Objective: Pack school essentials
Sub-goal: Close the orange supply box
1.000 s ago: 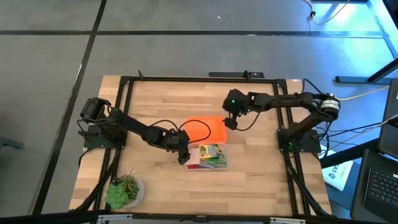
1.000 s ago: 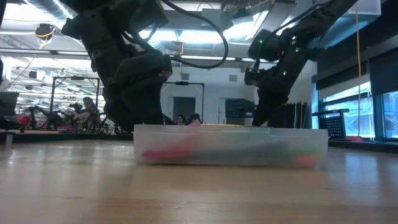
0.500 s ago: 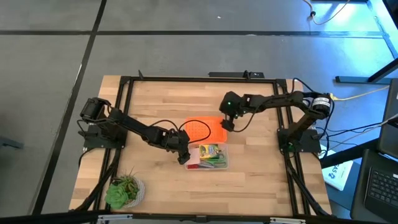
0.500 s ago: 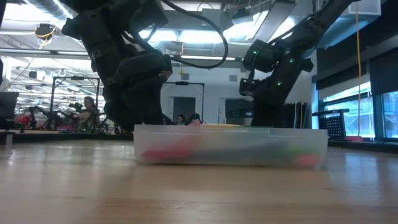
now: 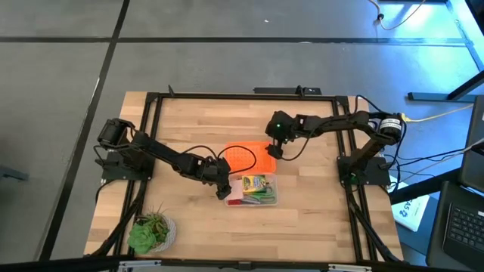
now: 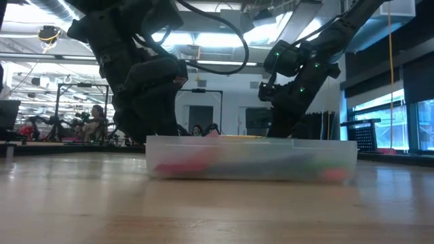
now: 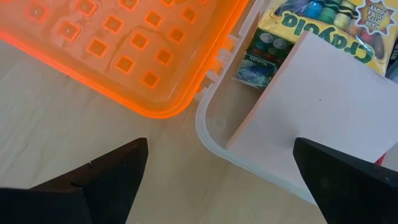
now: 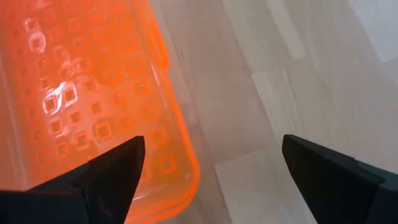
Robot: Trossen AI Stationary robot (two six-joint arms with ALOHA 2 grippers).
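**A:** What's on the table (image 5: 189,121) from where you sit?

**B:** I've got the clear box (image 5: 257,190) near the middle, a bit toward the front edge. Its orange perforated lid (image 5: 248,158) is hinged back flat on the far side, touching the box rim. A green potted plant (image 5: 151,231) sits at the front left corner.

**A:** Arms?

**B:** My left gripper (image 5: 224,189) is low at the box's left end, fingers spread wide, holding nothing; in its wrist view the box corner lies between the fingers. My right gripper (image 5: 274,149) hangs over the lid's right edge, fingers also wide apart, empty.

**A:** And the school things?

**B:** Inside the box. I see the yellow-green crayon box (image 7: 317,28) along the far side and the pink square note pad (image 7: 323,99) leaning over it at the left end. Something green (image 5: 264,196) lies toward the front side; I can't tell what.

**A:** Low view?

**B:** Blurred red and green shapes through the box wall, no more.
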